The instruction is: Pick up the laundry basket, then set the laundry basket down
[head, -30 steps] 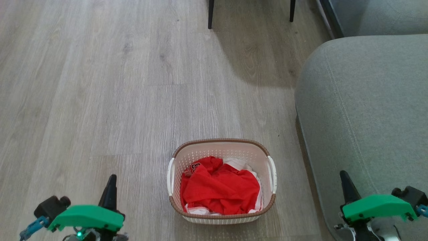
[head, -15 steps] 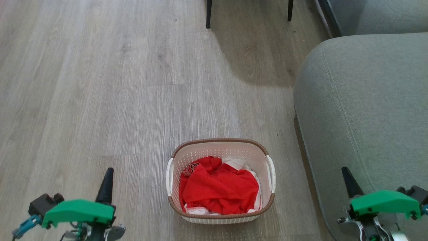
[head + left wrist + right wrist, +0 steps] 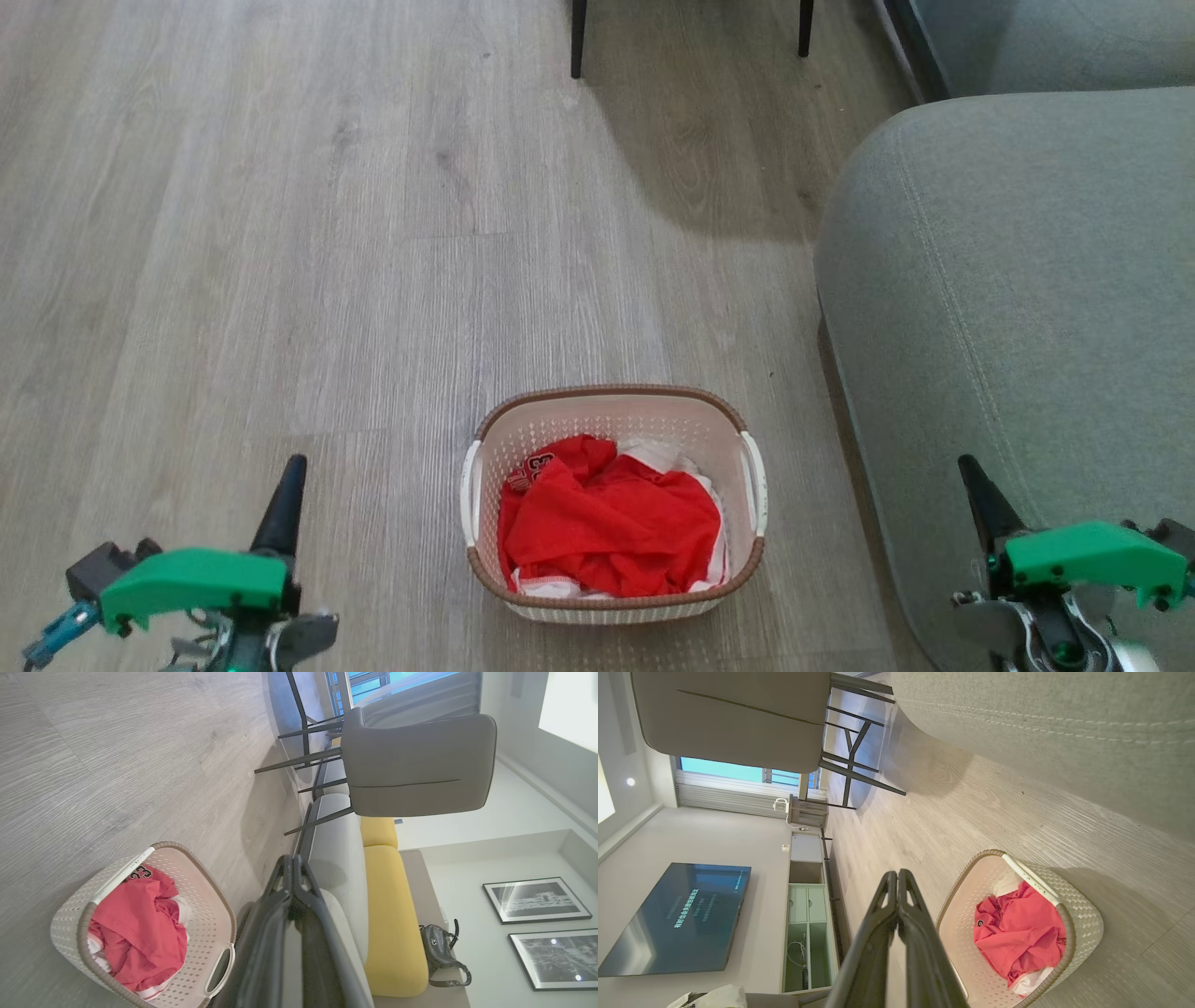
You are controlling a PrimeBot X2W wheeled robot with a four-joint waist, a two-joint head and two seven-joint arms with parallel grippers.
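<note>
As both arms have spread wider, left gripper [image 3: 285,485] and right gripper [image 3: 971,481] pressed together and empty, the basket [image 3: 611,597] sits ungrasped between them.

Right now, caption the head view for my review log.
Laundry basket of red clothes on wood floor, flanked by shut left gripper and right gripper.

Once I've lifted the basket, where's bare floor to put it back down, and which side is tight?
Widest bare floor lies left of and beyond the laundry basket, up to the chair legs. It is tight on the right: only a narrow strip separates the basket from the grey sofa, where the right pincer hangs.
</note>
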